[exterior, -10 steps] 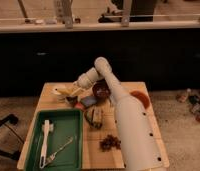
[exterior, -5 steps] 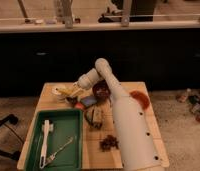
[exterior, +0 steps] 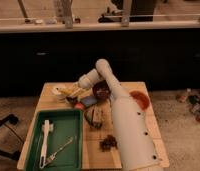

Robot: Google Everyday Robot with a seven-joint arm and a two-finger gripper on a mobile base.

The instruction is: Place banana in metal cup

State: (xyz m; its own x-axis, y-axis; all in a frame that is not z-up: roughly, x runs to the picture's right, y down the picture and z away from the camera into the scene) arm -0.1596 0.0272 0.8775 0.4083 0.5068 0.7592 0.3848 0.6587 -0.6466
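Note:
The pale-yellow banana (exterior: 67,91) lies at the table's back left, over a small white dish (exterior: 58,90). My gripper (exterior: 74,95) reaches down from the white wrist (exterior: 88,80) right at the banana's right end. I cannot tell whether it holds the banana. A small dark round shape just under the gripper looks like the metal cup (exterior: 72,101), partly hidden by it.
A maroon bowl (exterior: 101,90) stands right of the gripper, behind my arm. An orange-red round fruit (exterior: 79,105) and a blue item (exterior: 89,101) lie in front. A green tray (exterior: 63,137) with white utensils fills the front left. A red plate (exterior: 141,99) sits on the right of the wooden table (exterior: 45,95).

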